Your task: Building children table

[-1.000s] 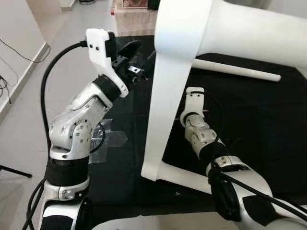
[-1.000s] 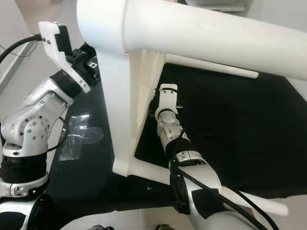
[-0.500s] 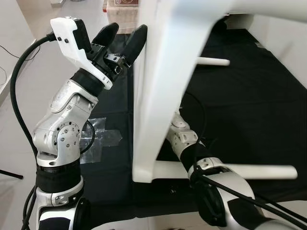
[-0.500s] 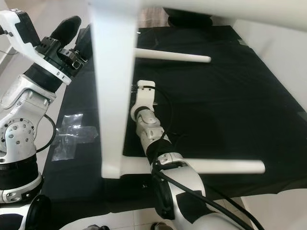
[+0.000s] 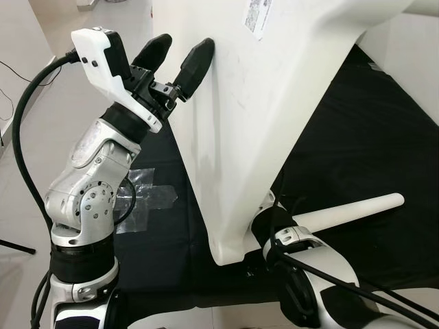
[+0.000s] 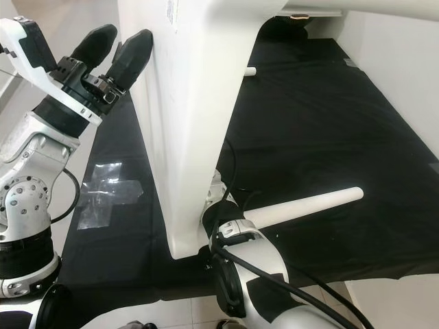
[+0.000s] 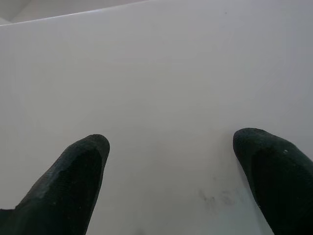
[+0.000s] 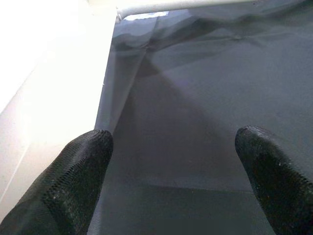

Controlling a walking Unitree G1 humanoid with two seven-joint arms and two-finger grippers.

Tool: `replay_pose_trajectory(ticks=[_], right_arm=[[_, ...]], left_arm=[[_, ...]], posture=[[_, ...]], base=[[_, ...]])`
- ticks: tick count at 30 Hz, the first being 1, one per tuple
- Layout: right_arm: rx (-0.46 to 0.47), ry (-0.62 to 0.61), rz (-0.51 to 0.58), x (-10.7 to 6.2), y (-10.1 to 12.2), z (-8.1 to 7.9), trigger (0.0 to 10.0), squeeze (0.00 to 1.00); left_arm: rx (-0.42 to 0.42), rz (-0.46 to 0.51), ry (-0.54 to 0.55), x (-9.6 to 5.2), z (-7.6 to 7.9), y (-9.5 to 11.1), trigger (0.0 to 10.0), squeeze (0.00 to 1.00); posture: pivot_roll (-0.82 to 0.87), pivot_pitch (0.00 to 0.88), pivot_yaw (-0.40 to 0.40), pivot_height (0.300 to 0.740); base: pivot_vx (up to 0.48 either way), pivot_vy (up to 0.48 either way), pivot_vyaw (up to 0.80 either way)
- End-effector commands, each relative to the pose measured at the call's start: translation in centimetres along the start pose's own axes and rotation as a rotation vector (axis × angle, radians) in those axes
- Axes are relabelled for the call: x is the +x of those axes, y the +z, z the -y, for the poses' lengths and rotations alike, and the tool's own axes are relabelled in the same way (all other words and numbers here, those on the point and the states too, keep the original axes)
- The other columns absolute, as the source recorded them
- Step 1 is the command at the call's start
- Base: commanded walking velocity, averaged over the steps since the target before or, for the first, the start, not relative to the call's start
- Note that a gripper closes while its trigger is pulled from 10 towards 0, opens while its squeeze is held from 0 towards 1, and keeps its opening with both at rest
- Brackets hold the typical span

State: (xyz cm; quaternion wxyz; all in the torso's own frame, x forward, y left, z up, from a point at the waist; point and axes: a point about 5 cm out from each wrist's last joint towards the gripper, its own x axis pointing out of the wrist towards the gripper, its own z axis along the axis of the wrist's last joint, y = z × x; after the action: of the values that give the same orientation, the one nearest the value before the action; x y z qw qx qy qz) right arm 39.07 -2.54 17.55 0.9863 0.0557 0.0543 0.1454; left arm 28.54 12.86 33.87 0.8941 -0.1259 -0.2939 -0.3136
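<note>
- White plastic makes up the children's table, the biggest thing in sight; it stands tilted on its edge, its flat panel facing the left arm and its lower corner resting on the black cloth.
- Black cloth spreads across the worktop under and beyond the table, reaching well out on the table's right side.
- Silver and jointed, the left arm rises beside the table's flat panel.
- One white table leg lies on the cloth near the table's lower corner, pointing away from it; a second white leg shows farther back, past the table's edge.
- The left gripper sits up against the upper part of the panel, its jaws spread apart, with one fingertip touching the white surface and nothing pinched between them.
- The right gripper is low behind the table's bottom edge, close to the cloth; its jaws stand wide apart and hold nothing.
- A patch of clear tape is stuck to the cloth just beside the left arm.
</note>
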Motion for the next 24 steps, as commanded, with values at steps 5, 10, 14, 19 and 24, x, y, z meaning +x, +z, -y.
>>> replay_pose_trajectory(ticks=[5,10,14,19,24], right_arm=[[-0.049,0.120,0.003,-0.2,-0.2,-3.2,10.0,0.00],[-0.069,0.053,-0.010,-0.2,-0.3,-0.6,10.0,0.00],[-0.079,0.022,-0.010,-0.3,-0.3,0.9,10.0,0.00],[-0.132,-0.023,-0.024,-0.9,-0.4,3.9,10.0,0.00],[-0.173,-0.070,-0.040,-1.6,-0.5,6.2,10.0,0.00]], left_arm=[[0.078,-0.318,0.111,-2.5,-2.0,-4.7,10.0,0.00],[0.135,-0.401,0.276,-5.0,-4.2,-5.8,10.0,0.00],[0.195,-0.428,0.370,-6.2,-5.2,-5.8,10.0,0.00],[0.295,-0.394,0.553,-7.8,-7.4,-4.2,10.0,0.00],[0.352,-0.413,0.637,-9.5,-8.2,-4.0,10.0,0.00]], posture=[[0.12,0.171,-0.010,0.740],[0.12,0.168,-0.014,0.740],[0.12,0.166,-0.018,0.740],[0.11,0.163,-0.029,0.740],[0.10,0.162,-0.038,0.740]], base=[[0.000,0.000,0.00],[0.000,0.000,0.00],[0.000,0.000,0.00],[0.000,0.000,0.00],[0.000,0.000,0.00]])
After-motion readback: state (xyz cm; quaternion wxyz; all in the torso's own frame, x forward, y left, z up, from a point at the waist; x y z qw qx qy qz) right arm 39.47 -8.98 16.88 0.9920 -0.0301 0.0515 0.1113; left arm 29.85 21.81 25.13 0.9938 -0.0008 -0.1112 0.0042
